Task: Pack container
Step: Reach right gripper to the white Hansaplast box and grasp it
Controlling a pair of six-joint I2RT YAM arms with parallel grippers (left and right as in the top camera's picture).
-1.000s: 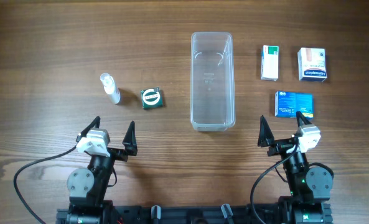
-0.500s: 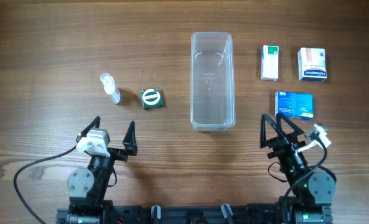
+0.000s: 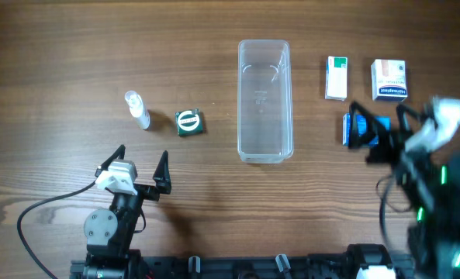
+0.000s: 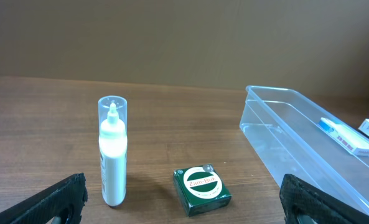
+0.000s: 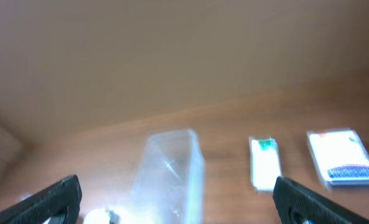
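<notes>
**A:** The long clear plastic tub sits mid-table, completely empty. Nothing is packed, so I'd say all five items are left to do.

**B:** Right of the tub are a white box with a blue band, a blue box and a narrow white-and-green box. Left of it are a green square box and a small white bottle.

**A:** The right gripper hangs over that blue box just right of the tub, jaws spread, holding nothing. The left gripper is also empty and spread wide, well apart from the tub.

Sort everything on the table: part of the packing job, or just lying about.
Job, likely all for packing: container, white bottle, green box, blue box, green-white box, white-blue box.
Lying about: nothing I can pick out.
</notes>
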